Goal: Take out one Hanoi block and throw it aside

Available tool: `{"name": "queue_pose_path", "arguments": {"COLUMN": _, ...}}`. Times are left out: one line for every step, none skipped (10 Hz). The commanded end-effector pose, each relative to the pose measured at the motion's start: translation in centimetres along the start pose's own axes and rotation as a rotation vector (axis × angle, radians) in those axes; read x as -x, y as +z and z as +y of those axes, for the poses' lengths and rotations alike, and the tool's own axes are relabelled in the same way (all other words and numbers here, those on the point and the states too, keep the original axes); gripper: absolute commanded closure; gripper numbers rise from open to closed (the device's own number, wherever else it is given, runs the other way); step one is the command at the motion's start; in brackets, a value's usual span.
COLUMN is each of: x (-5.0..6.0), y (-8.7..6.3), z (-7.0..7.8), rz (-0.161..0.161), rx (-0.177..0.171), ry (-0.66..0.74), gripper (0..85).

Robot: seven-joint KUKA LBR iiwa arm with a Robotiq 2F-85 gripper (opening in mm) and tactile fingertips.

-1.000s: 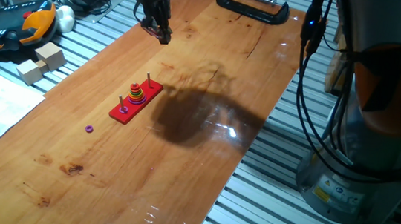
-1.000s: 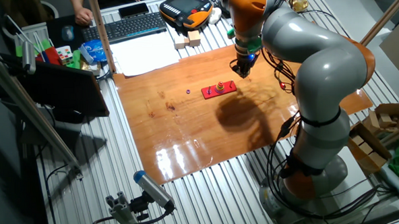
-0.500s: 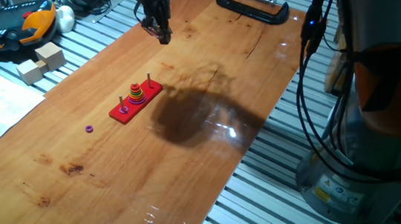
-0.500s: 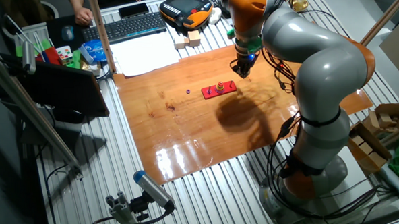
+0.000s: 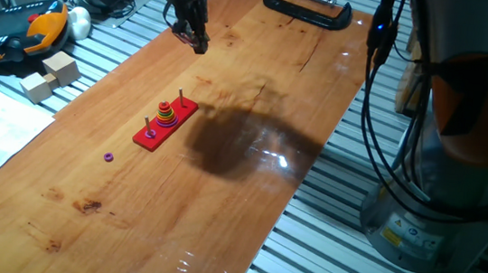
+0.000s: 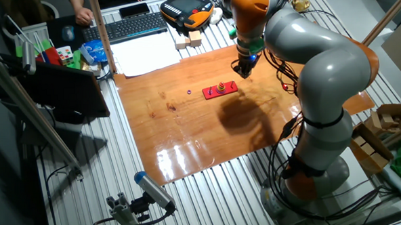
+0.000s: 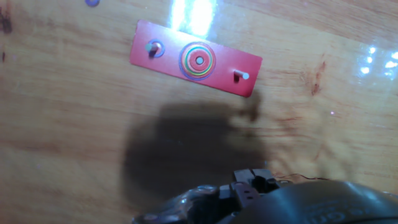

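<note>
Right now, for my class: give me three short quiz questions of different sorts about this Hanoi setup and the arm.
1. True or false: the gripper is touching the ring stack.
2. Which peg of the red base carries the ring stack? A) middle B) an end peg
3. What small thing lies on the table apart from the base?

Key: 1 false, it hangs above the table beyond the base. 2 A. 3 a purple ring.

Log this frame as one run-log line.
end effector: raised beyond Hanoi base, state unclear | ring stack: on middle peg | purple ring: loose on table | phase: no grasp
</note>
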State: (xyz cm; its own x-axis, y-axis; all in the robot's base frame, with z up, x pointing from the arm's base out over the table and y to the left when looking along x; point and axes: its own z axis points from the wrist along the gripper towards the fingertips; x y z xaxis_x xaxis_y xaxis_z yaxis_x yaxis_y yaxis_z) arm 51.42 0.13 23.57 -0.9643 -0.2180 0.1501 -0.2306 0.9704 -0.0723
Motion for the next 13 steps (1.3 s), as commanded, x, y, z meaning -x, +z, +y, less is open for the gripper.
{"name": "queue_pose_path", "arguments": {"x": -0.01, "y": 0.00, "z": -0.01, "rz": -0.009, "rx": 0.038, "ry": 0.088, "gripper": 84.3}}
{"name": "queue_pose_path", "arguments": {"x": -0.01, "y": 0.00, "z": -0.01, "rz": -0.018, "rx": 0.036, "ry": 0.097, "gripper": 84.3}}
{"name": "queue_pose_path", "arguments": {"x": -0.01, "y": 0.00, "z": -0.01, "rz": -0.024, "rx": 0.035, "ry": 0.102, "gripper": 84.3}}
{"name": "queue_pose_path", "arguments": {"x": -0.01, "y": 0.00, "z": -0.01, "rz": -0.028, "rx": 0.050, "ry": 0.103, "gripper": 84.3}}
{"name": "queue_pose_path", "arguments": {"x": -0.01, "y": 0.00, "z": -0.01, "rz": -0.019, "rx": 0.061, "ry": 0.100, "gripper": 84.3}}
{"name": "queue_pose_path", "arguments": {"x": -0.01, "y": 0.00, "z": -0.01, "rz": -0.016, "rx": 0.081, "ry": 0.085, "gripper": 84.3}}
{"name": "queue_pose_path", "arguments": {"x": -0.01, "y": 0.00, "z": -0.01, "rz": -0.021, "rx": 0.108, "ry": 0.078, "gripper": 84.3}}
{"name": "queue_pose_path", "arguments": {"x": -0.01, "y": 0.00, "z": -0.01, "rz": -0.009, "rx": 0.104, "ry": 0.074, "gripper": 84.3}}
{"name": "queue_pose_path", "arguments": {"x": -0.01, "y": 0.00, "z": -0.01, "rz": -0.019, "rx": 0.070, "ry": 0.058, "gripper": 84.3}}
{"name": "queue_pose_path", "arguments": {"x": -0.01, "y": 0.00, "z": -0.01, "rz": -0.020, "rx": 0.068, "ry": 0.030, "gripper": 84.3}}
{"name": "queue_pose_path", "arguments": {"x": -0.01, "y": 0.00, "z": -0.01, "rz": -0.021, "rx": 0.079, "ry": 0.012, "gripper": 84.3}}
{"name": "queue_pose_path", "arguments": {"x": -0.01, "y": 0.00, "z": -0.01, "rz": -0.035, "rx": 0.068, "ry": 0.007, "gripper": 84.3}}
{"name": "queue_pose_path", "arguments": {"x": -0.01, "y": 0.00, "z": -0.01, "rz": -0.047, "rx": 0.067, "ry": 0.012, "gripper": 84.3}}
